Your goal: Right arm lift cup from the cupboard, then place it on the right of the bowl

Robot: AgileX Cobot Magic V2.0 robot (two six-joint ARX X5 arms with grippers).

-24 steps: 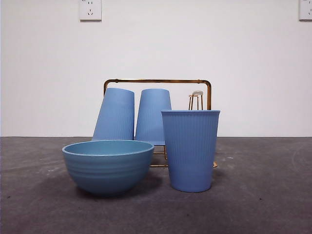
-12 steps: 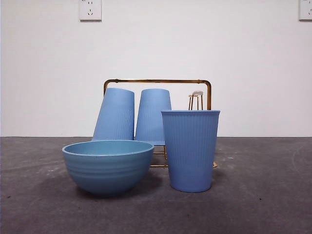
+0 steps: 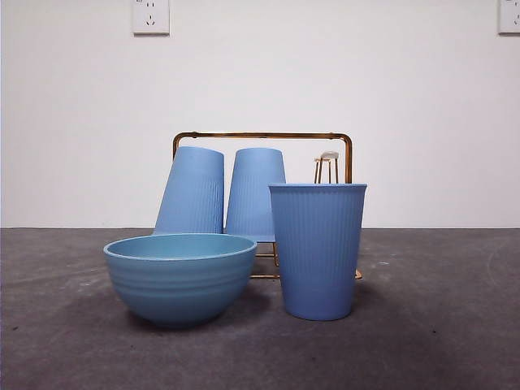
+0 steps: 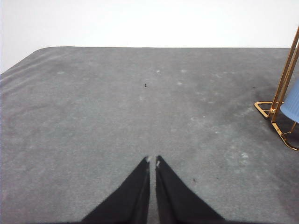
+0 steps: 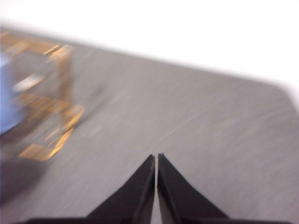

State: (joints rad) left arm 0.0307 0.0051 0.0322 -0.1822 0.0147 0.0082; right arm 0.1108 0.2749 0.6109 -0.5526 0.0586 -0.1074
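A ribbed blue cup (image 3: pixel 317 252) stands upright on the table, just right of the wide blue bowl (image 3: pixel 180 276), with a small gap between them. Behind them is the gold wire cupboard (image 3: pixel 260 136), with two more blue cups (image 3: pixel 192 191) upside down on its pegs. No arm shows in the front view. My right gripper (image 5: pixel 155 157) is shut and empty over bare table; its view is blurred, with the cupboard (image 5: pixel 56 107) off to one side. My left gripper (image 4: pixel 152 161) is shut and empty, away from the cupboard's foot (image 4: pixel 280 93).
A bare peg with a white tip (image 3: pixel 328 156) stands at the cupboard's right end. The grey table top (image 3: pixel 439 325) runs back to a white wall with sockets (image 3: pixel 150 16).
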